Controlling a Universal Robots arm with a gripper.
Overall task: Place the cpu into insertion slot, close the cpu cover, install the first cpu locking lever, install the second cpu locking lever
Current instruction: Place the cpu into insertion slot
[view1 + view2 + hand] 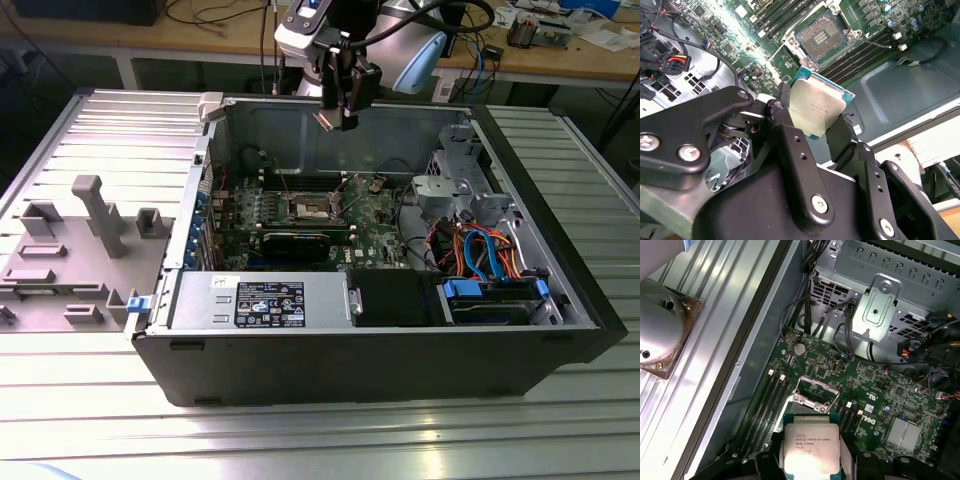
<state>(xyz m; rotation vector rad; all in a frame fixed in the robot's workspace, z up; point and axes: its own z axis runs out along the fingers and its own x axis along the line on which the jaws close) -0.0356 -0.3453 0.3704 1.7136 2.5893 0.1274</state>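
Barely started tbh; the gripper (pixel 342 112) is clamped on the cpu (pixel 818 109) by its edges, hanging in the upper middle of the exterior view above the open case (pixel 350 355); the socket (pixel 312 208) on the motherboard (pixel 372 226) sits bare mid-frame, well apart from it; nothing's seated yet, and none of the closing or locking steps are done.
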